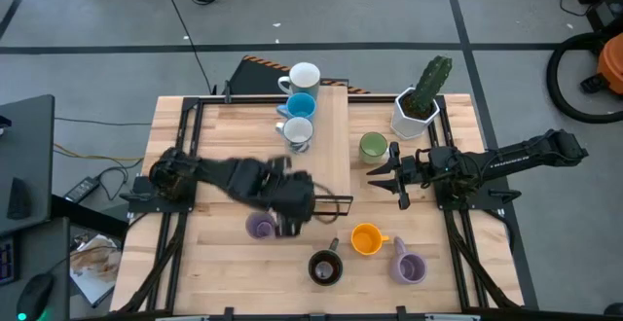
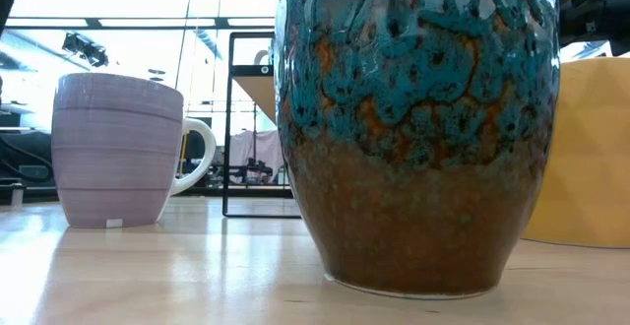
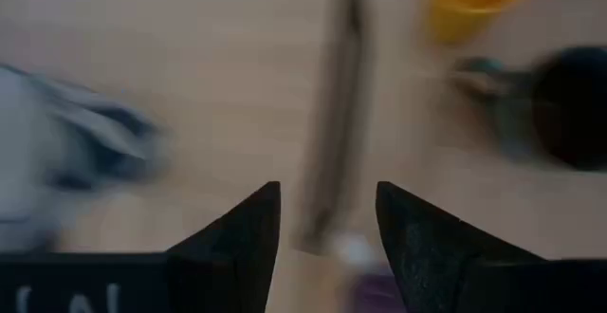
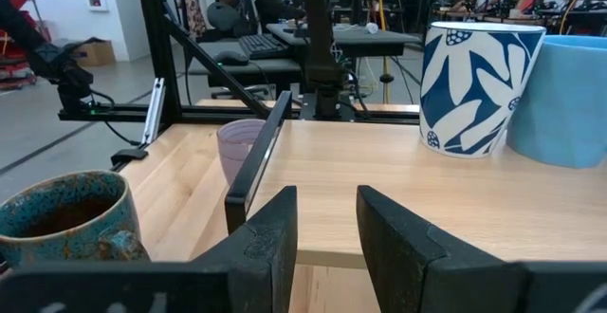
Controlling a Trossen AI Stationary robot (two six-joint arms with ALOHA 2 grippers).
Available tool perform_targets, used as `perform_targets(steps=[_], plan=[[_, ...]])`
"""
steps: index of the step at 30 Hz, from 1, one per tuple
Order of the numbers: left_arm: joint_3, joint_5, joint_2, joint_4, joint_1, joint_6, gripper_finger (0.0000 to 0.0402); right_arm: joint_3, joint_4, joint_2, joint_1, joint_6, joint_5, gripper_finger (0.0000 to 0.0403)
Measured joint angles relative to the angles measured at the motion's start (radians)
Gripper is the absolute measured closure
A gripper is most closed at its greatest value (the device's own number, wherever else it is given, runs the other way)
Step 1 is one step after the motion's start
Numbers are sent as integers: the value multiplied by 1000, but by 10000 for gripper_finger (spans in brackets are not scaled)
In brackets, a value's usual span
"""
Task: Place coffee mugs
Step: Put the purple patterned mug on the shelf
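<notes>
We log left gripper (image 1: pixel 292 226), fingers parted, empty, high above small lavender ceramic mug (image 1: pixel 259 227) on its left | right gripper (image 1: pixel 399 177) parted, waiting right | left arm nearer.

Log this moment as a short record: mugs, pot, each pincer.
row at far edge: white mug, blue mug, patterned mug
near edge: orange mug, brown mug, lavender mug
second lavender mug: below left pincer
green mug: by cactus pot
left pincer: open, empty
right pincer: open, empty
</notes>
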Motion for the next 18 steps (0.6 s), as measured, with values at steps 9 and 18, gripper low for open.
perform_targets(steps=[9, 18], plan=[[-119, 72, 16, 16, -180, -395, 226, 0, 4, 0, 0, 8, 0, 286], [-382, 188, 16, 23, -221, -644, 226, 0, 20, 0, 0, 8, 0, 286]])
